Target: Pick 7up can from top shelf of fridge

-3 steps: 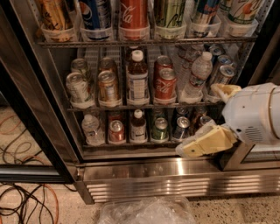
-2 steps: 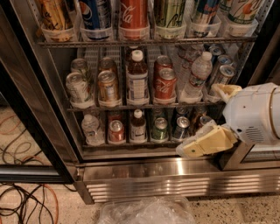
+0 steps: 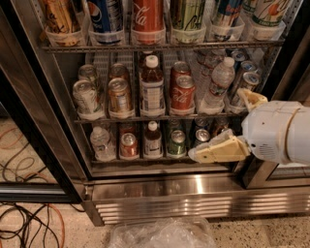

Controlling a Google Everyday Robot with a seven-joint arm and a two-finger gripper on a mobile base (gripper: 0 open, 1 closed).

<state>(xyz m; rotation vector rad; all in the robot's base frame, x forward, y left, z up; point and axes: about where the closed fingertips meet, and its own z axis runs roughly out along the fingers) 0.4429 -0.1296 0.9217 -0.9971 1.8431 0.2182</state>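
Note:
The 7up can (image 3: 269, 13), silver-white with green lettering and an orange dot, stands in a clear plastic holder at the far right of the top shelf (image 3: 160, 47) of the fridge (image 3: 193, 191). The frame's top edge cuts off its upper part. My gripper (image 3: 218, 125) is low on the right, in front of the bottom racks and well below the can. Its cream fingers (image 3: 220, 150) are spread apart and hold nothing.
On the top shelf, left of the 7up can, stand a yellow can, a Pepsi can (image 3: 106, 17), a red Coca-Cola can (image 3: 147, 17), an olive-green can (image 3: 188, 14) and a blue can. Lower racks hold bottles and cans. Cables (image 3: 29, 227) and a plastic bag (image 3: 160, 235) lie on the floor.
Almost nothing differs. The gripper stays in about the same place, low on the right, with its fingers still apart.

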